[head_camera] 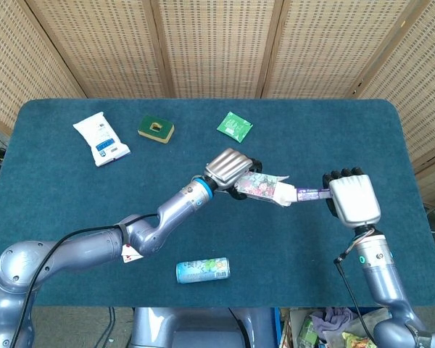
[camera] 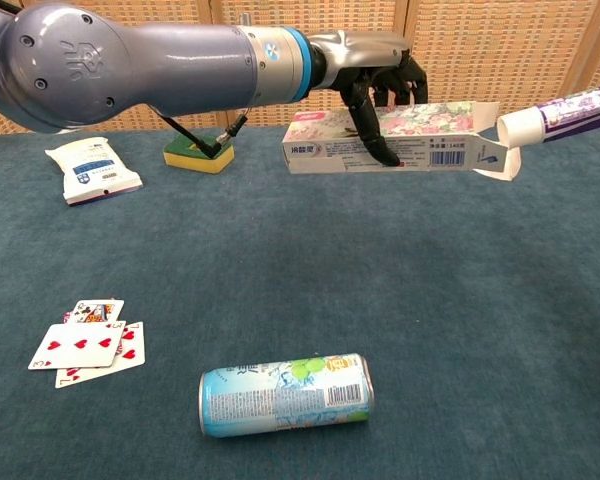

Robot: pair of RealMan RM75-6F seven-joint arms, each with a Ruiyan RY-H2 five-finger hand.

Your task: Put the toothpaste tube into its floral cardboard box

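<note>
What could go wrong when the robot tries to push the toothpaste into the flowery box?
1. The toothpaste tube meets the floral box right at its open end, where a loose flap hangs down. The cap might catch on a flap or edge and bend the cardboard instead of sliding in.
2. The left robot hand holds the box up in the air, so a hard push from the right robot hand might make it slip or twist.
</note>
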